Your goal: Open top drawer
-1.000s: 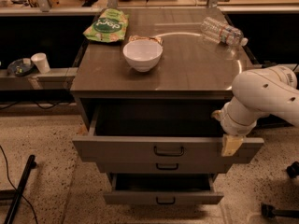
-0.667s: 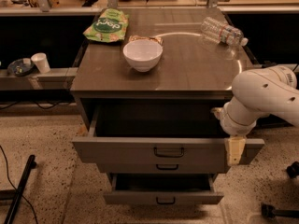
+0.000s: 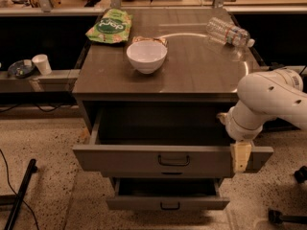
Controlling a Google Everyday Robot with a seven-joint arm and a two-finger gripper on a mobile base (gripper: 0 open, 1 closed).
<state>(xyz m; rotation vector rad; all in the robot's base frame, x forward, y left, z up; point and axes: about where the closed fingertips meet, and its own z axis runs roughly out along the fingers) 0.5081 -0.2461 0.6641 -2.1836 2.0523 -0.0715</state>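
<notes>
Grey top drawer [image 3: 124, 159] is sitting pulled well out of the cabinet [image 3: 201, 75], its box projecting toward the camera. Its long axis is running left-right across the frame. The front is facing the camera, with the black loop handle [image 3: 173, 161] centred on it. The inside is lying in shadow, so the contents can't be made out.

Gripper [image 3: 241, 157] is hanging at the right end of the drawer front, pointing down and overlapping the front's top edge. It is spread wide, not clamping the front. White arm [image 3: 268, 99] is coming in from the right, beside the cabinet's right edge.

Lower drawer [image 3: 144, 203] is also sticking out, less far.

On the cabinet top:
- White bowl [image 3: 147, 56] is sitting upright near the middle, left of centre.
- Green bag [image 3: 110, 27] is lying at the back left. It has white lettering, not legible.
- Clear bottle [image 3: 229, 32] is lying on its side at the back right. Its label is too small to read.

Paper cup [image 3: 42, 63] is standing on a ledge to the left, well apart from the cabinet.
</notes>
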